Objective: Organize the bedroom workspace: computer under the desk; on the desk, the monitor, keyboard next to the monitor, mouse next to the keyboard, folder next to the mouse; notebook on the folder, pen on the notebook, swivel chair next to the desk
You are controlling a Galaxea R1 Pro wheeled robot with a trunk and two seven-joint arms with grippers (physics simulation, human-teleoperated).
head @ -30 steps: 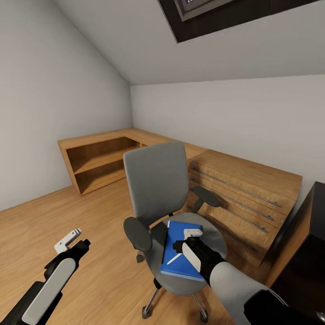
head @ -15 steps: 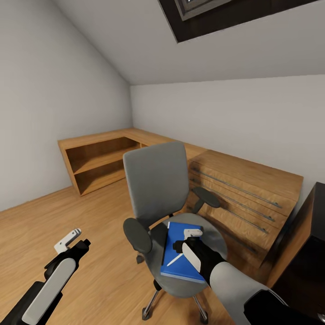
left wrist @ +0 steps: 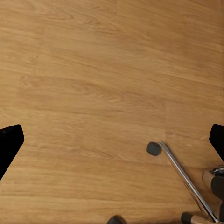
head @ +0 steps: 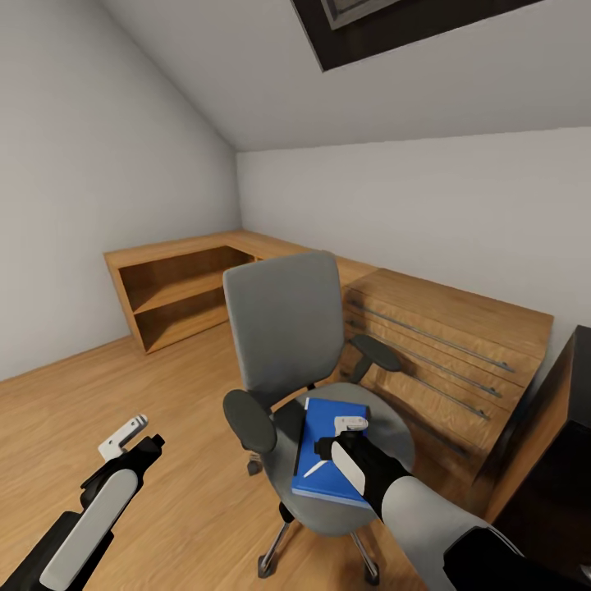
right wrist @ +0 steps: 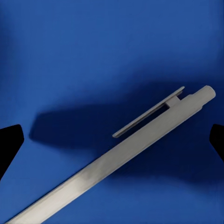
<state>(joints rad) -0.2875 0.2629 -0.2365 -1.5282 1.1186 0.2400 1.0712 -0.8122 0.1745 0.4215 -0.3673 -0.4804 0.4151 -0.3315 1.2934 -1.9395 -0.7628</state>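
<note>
The grey swivel chair [head: 283, 328] stands on the wood floor with the blue folder [head: 318, 425] flat on its seat. The white pen [head: 316, 469] lies slanted on the folder [right wrist: 70, 56]. My right gripper [head: 335, 447] hangs just over the folder, open, and the pen [right wrist: 121, 151] lies between its dark fingertips [right wrist: 9, 144] without touching them. My left gripper [head: 139, 437] is open over bare floor, left of the chair. The glossy black desk [head: 566, 427] shows at the far right edge. Computer, monitor, keyboard, mouse and notebook are out of view.
A low light-wood shelf unit [head: 176, 291] runs along the back walls, and a wood drawer chest [head: 443, 345] stands right behind the chair. The chair's metal leg [left wrist: 184, 179] and a castor [left wrist: 153, 148] lie close beneath my left gripper.
The whole head view has shifted very slightly, so the camera moved. Both grippers, the pen, the folder and the chair keep their places.
</note>
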